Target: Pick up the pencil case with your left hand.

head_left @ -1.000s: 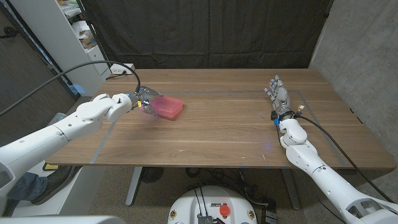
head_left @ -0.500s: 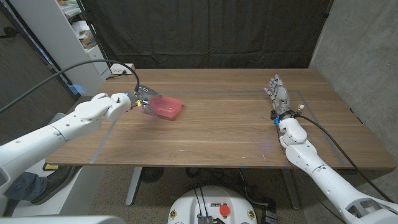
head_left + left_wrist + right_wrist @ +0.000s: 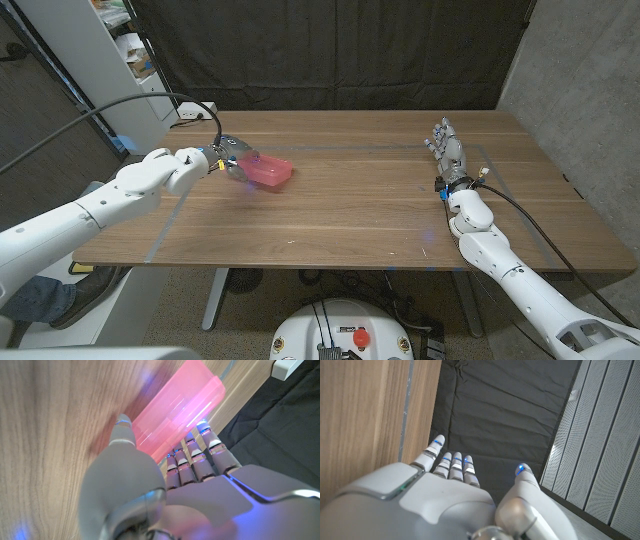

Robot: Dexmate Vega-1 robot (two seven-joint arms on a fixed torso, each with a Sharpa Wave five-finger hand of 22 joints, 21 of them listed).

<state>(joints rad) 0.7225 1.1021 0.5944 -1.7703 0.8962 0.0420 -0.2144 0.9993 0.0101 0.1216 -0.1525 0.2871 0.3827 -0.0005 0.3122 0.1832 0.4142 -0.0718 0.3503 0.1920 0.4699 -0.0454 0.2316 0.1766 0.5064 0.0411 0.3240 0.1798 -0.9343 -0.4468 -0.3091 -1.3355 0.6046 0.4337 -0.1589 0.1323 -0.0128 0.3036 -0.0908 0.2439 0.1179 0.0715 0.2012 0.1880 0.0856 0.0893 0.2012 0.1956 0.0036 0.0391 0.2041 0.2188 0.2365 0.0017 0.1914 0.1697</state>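
The left hand (image 3: 228,160) sits in the left middle of the head view, its fingers closed around the near end of the pink pencil case (image 3: 267,172). In the left wrist view the thumb (image 3: 122,435) lies against one long side of the translucent case (image 3: 177,410) while the other fingers (image 3: 200,452) wrap the opposite side, so the case is gripped between them. The case reaches from the hand toward the frame's centre; whether it touches the desk (image 3: 360,200) or is just clear of it cannot be told. A black cable (image 3: 150,103) arcs over the left arm toward the upper left of the frame.

The right hand (image 3: 446,150) is at the right middle of the head view, over the desk's far right part, fingers straight and slightly apart, holding nothing. The right wrist view shows those fingers (image 3: 450,465) extended beside the wooden desk edge (image 3: 370,420), against a dark curtain (image 3: 500,410).
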